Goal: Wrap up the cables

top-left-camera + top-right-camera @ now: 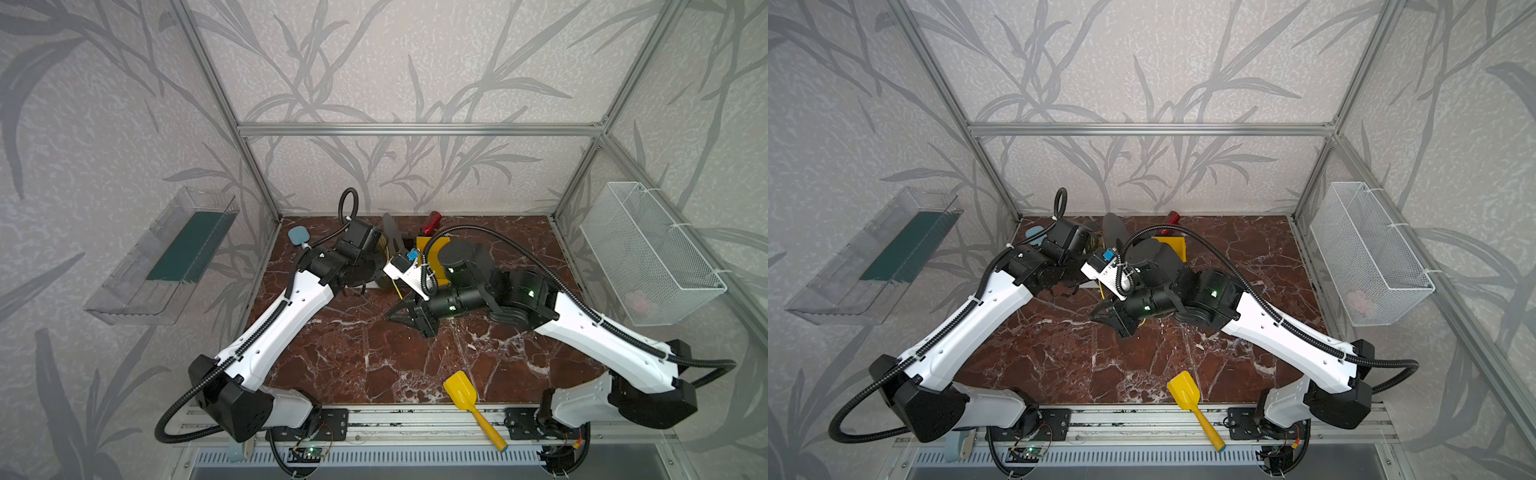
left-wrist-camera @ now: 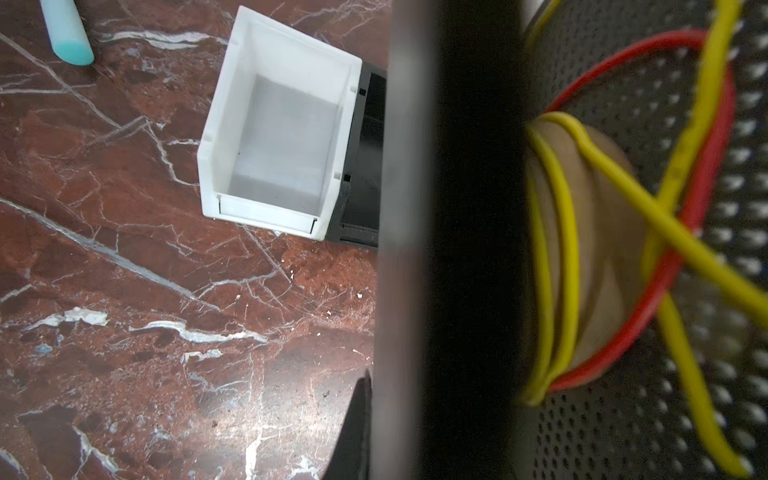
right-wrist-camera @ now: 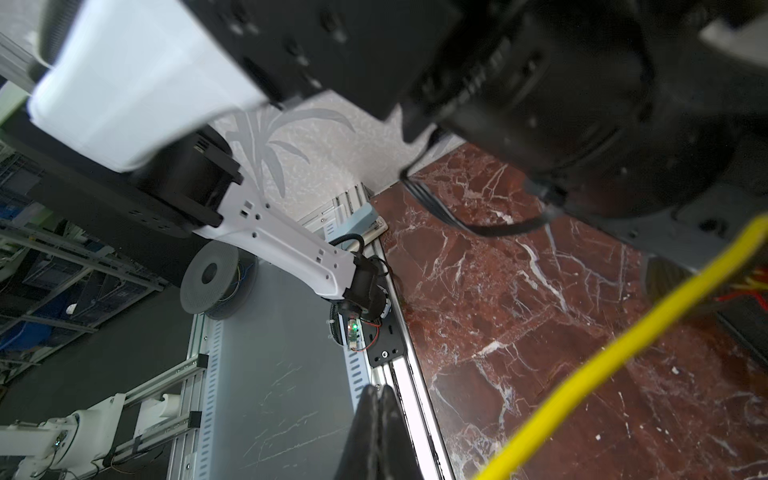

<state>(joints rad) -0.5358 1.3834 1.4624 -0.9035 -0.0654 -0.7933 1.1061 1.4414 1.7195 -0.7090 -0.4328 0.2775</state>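
- Wrapping looks under way: the yellow cable [image 2: 569, 257] makes a few turns round the spool [image 2: 602, 266], its tail running past the right tool [image 3: 376, 399].
- The left tool [image 2: 368, 411] seems clamped on the spool's flange; the right tool is fully closed, hold on cable unclear.
- Next, I judge: another taut turn.
- Arms crowd the back; the surface [image 1: 374, 353] in front is open, bar a toy shovel [image 1: 459, 388] at its edge.

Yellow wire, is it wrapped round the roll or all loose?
Partly wrapped. In the left wrist view the yellow wire makes two turns round the brown core, while other strands cross loose.
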